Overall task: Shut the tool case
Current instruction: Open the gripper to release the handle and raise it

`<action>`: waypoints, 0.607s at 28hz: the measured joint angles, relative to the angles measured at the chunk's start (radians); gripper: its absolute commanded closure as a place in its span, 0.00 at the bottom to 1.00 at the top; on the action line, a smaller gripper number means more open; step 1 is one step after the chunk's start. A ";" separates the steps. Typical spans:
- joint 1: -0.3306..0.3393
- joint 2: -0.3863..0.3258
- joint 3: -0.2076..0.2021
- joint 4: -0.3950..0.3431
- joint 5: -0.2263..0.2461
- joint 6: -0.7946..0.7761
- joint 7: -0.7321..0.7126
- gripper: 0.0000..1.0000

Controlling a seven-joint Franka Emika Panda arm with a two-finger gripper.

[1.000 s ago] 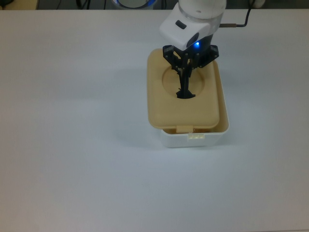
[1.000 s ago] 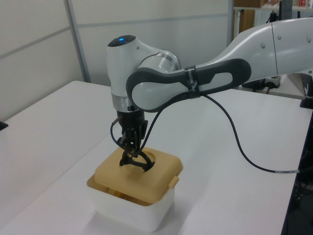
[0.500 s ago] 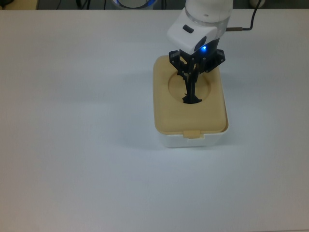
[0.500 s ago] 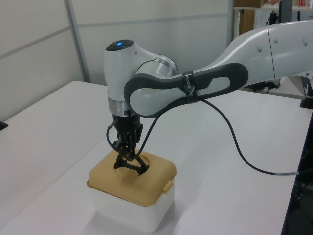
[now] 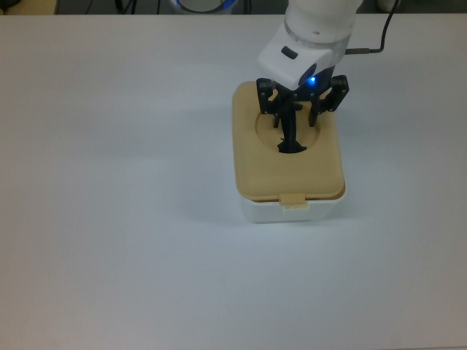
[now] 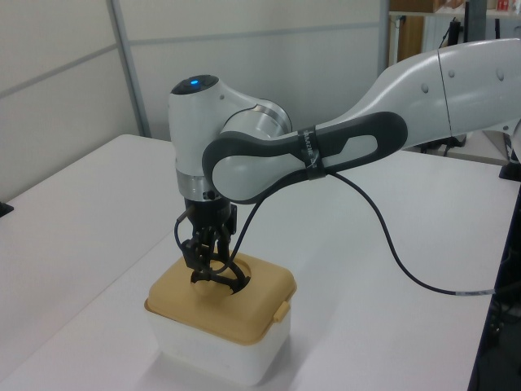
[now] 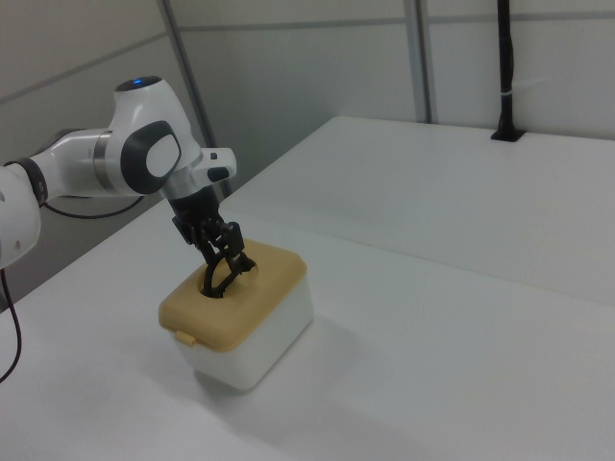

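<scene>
One Franka arm is working over a white tabletop (image 5: 109, 219), where the tan lid (image 5: 288, 175) is sitting squarely on the white tub (image 5: 292, 211) of the tool case. Its gripper (image 5: 292, 130) is reaching into the lid's round recess, fingers spread apart around the black handle (image 5: 291, 146), seemingly gripping nothing. Judged nearly finished, the closing is calling next for lifting clear, or pressing the front latch tab (image 5: 293, 200) home

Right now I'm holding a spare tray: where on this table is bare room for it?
Bare table fills the top view's left and bottom. Only the upper right is crowded: the gripper stands over the tool case, its cable behind.
</scene>
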 measured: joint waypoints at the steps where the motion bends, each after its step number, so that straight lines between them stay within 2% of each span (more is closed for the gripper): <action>1: -0.001 -0.001 -0.002 0.002 0.000 0.000 0.000 0.00; 9: -0.032 -0.033 -0.014 0.016 0.017 -0.004 0.002 0.00; 17: -0.090 -0.102 -0.017 0.017 0.017 -0.069 -0.025 0.00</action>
